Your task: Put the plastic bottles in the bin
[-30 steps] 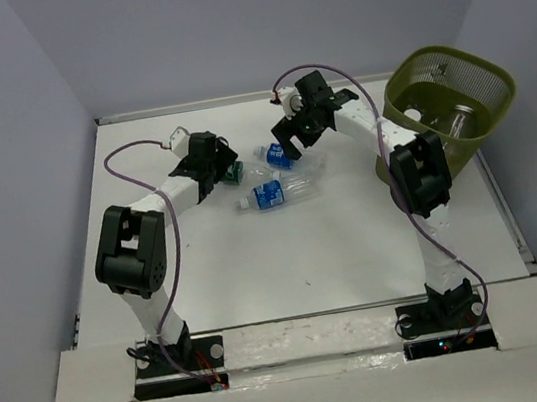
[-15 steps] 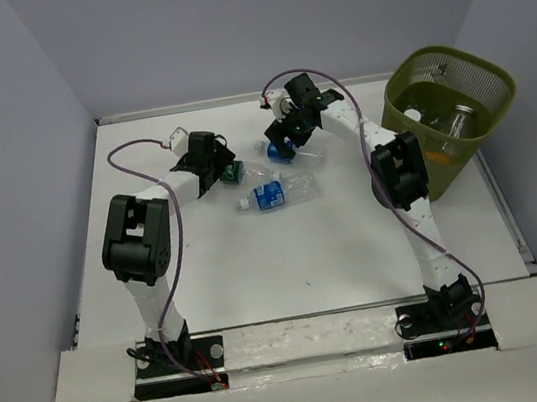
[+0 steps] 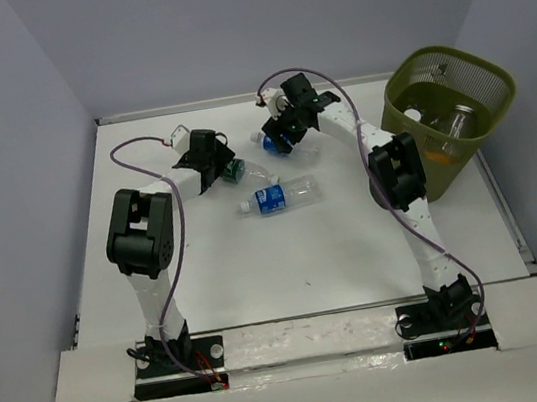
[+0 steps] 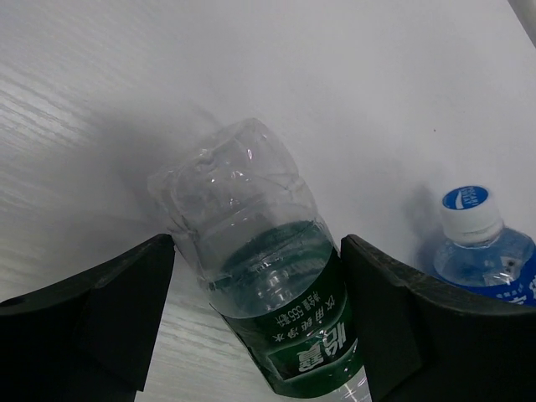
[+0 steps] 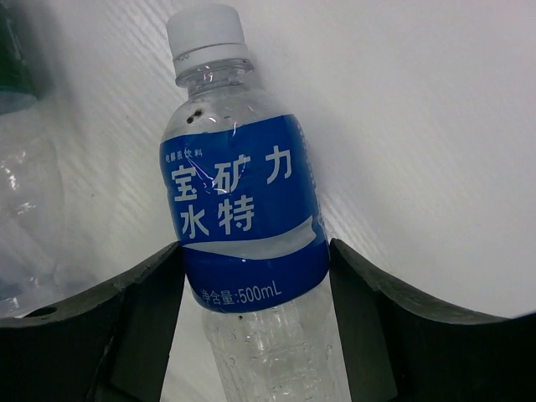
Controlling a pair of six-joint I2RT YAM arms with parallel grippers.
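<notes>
the near half of the table (image 3: pixel 300 277) lay bare and passable. toward the far edge, three bottles crowded the middle: a green-label bottle (image 3: pixel 235 171), a far blue-label bottle (image 3: pixel 275 144), and a near blue-label bottle (image 3: pixel 278 196) just clear of them. the bin (image 3: pixel 443 49) filled the far right corner.

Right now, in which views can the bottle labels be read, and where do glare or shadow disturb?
Right wrist: the blue-label bottle is sharp, its print readable. Left wrist: the green-label bottle is sharp, with white highlights on its clear body and soft shadow behind. Top external: even light, labels too small to read.
</notes>
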